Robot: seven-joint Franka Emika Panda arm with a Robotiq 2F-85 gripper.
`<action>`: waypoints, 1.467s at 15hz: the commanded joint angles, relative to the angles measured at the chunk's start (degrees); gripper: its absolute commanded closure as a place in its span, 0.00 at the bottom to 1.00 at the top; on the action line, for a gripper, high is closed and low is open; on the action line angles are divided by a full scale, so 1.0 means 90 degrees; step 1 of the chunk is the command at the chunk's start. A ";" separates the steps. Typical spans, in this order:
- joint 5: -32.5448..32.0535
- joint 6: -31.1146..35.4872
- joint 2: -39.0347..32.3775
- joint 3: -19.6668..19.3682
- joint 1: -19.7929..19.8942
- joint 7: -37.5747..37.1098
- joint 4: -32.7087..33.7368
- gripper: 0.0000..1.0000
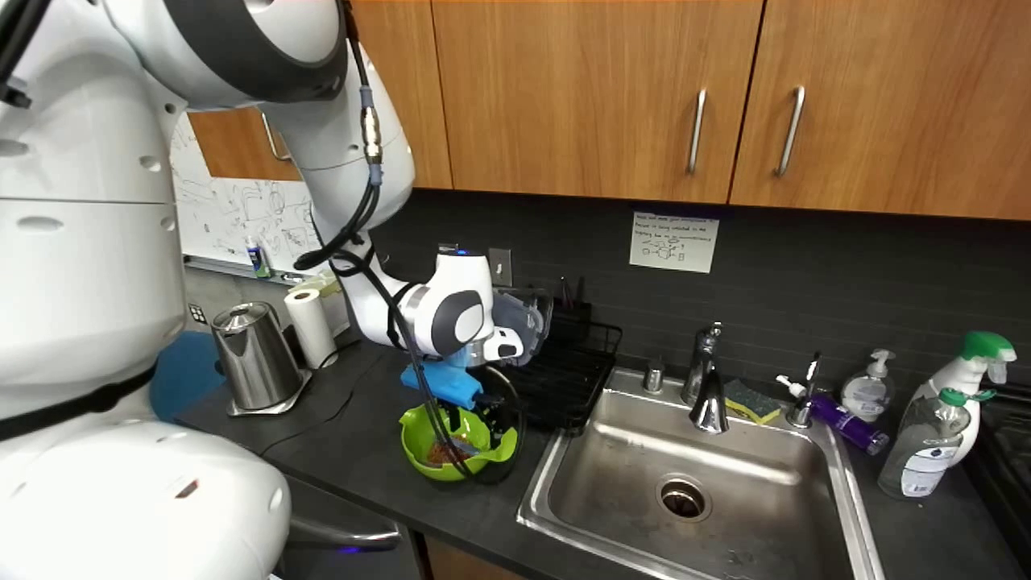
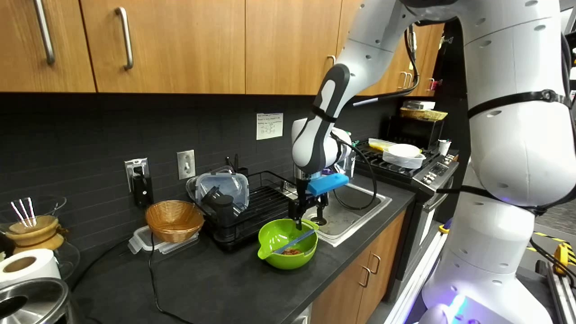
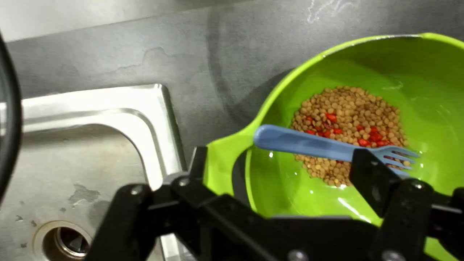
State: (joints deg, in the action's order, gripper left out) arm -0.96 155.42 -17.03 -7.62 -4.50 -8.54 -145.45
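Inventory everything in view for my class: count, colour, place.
Wooden cabinets: several, brown, overhead
Flat countertop: one, charcoal, below
Square metal sink: one, silver, in countertop
Round plastic bowl: one, green, beside sink
Slim fork: one, blue, in bowl
Small pieces: many, brown and red, in bowl
Wire rack: one, black, beside sink
Woven basket: one, tan, beside rack
Cylindrical kettle: one, silver, on countertop
Paper roll: one, white, beside kettle
Plastic bottles: four, clear, white, purple, beside sink
Stove: one, black and silver, past sink
Robot arm: one, white, over countertop
Open pincer: one, black, over bowl

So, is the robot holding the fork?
No, the wrist view shows the gripper open and the blue fork resting in the green bowl.
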 commanded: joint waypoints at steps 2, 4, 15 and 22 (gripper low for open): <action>-0.1237 -0.1220 0.0124 -0.0384 -0.0311 -0.1131 0.0242 0.00; -0.1479 -0.1601 0.0134 -0.0307 -0.0272 -0.1335 0.0362 0.00; -0.1950 -0.2965 0.0001 0.0113 -0.0347 -0.1678 0.0978 0.00; -0.2610 -0.4244 -0.0141 0.0441 -0.0498 -0.1521 0.1486 0.00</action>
State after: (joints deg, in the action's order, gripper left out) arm -21.41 121.44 -17.24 -4.58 -8.38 -21.98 -134.39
